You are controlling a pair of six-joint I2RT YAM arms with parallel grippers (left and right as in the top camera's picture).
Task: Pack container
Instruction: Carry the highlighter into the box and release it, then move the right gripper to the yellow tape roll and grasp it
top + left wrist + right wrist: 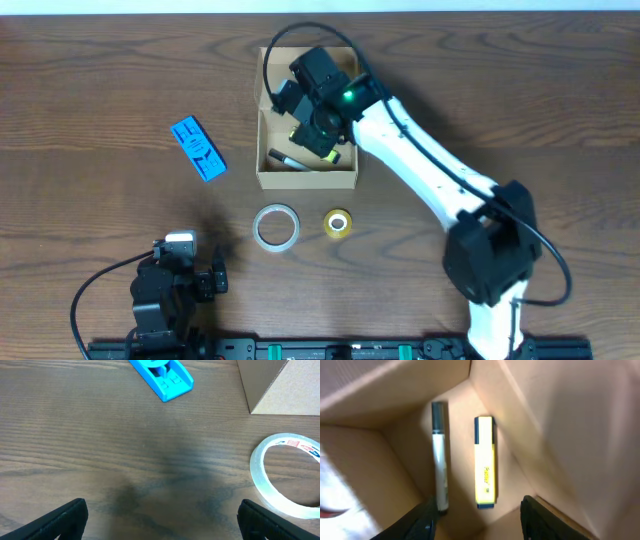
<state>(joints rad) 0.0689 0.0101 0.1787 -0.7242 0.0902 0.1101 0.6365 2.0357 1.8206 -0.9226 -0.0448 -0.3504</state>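
the container is sitting mid-worktop, holding one yellow highlighter and one marker. one clear tape roll and one yellow tape roll are lying beside it. the right tool is hovering above it, spread and empty. the left tool is gaping, empty.

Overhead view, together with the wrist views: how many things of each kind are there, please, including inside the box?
Cardboard box: 1
Pens in box (white marker, yellow highlighter): 2
Tape rolls (clear roll, yellow roll): 2
Blue plastic item: 1
Total: 6
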